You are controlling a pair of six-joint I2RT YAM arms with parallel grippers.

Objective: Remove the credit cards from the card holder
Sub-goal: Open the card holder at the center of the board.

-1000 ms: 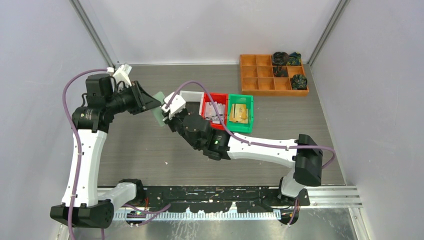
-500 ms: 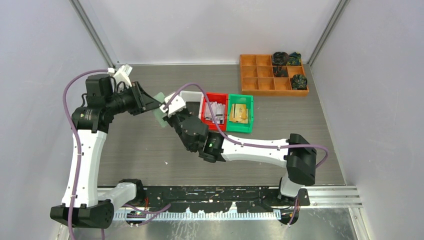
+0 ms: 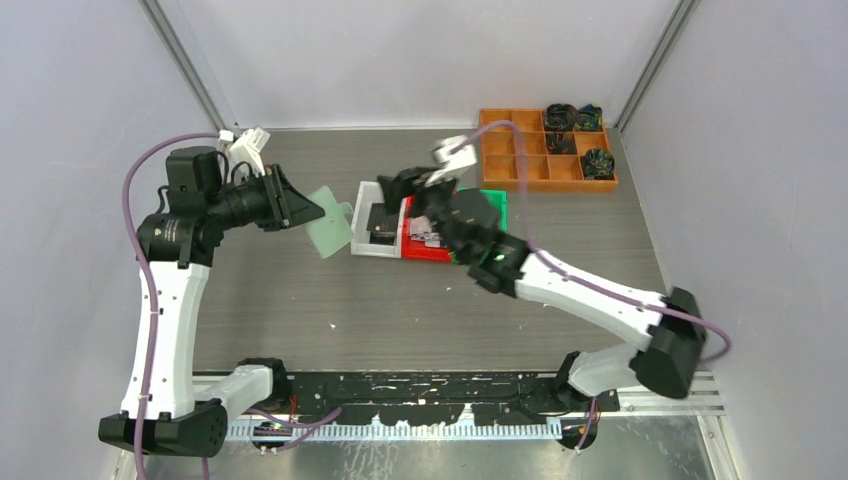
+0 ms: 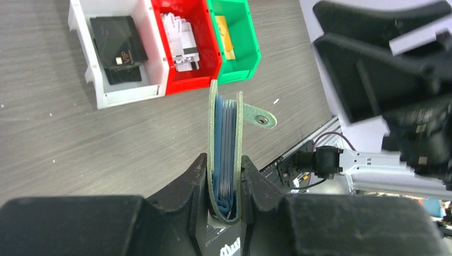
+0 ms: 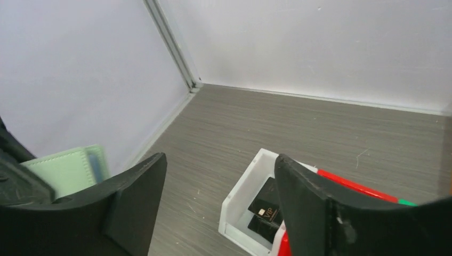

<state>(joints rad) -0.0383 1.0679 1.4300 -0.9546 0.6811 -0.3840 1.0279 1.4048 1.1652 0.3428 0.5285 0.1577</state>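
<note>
My left gripper [image 4: 224, 165] is shut on the pale mint-green card holder [image 4: 225, 133], gripping its folded spine. The holder stands on edge above the table with blue-grey pocket edges between its covers and a snap strap [image 4: 260, 117] off to one side. In the top view the card holder [image 3: 330, 228] hangs left of the bins. My right gripper [image 5: 219, 160] is open and empty, hovering over the white bin [image 5: 240, 197]. Black credit cards [image 4: 118, 48] lie in that bin; one reads VIP [image 5: 266, 205]. Silvery cards [image 4: 180, 40] lie in the red bin and a gold card [image 4: 225, 42] in the green bin.
The white bin [image 3: 362, 240], red bin [image 3: 425, 250] and green bin [image 3: 497, 200] stand side by side mid-table, with the right arm partly over them. A wooden compartment tray [image 3: 530, 150] with dark objects sits at the back right. Grey walls enclose the table.
My right gripper has swung away from the card holder to the right, over the white bin, and its jaws have opened. The left gripper has kept its hold on the holder.
</note>
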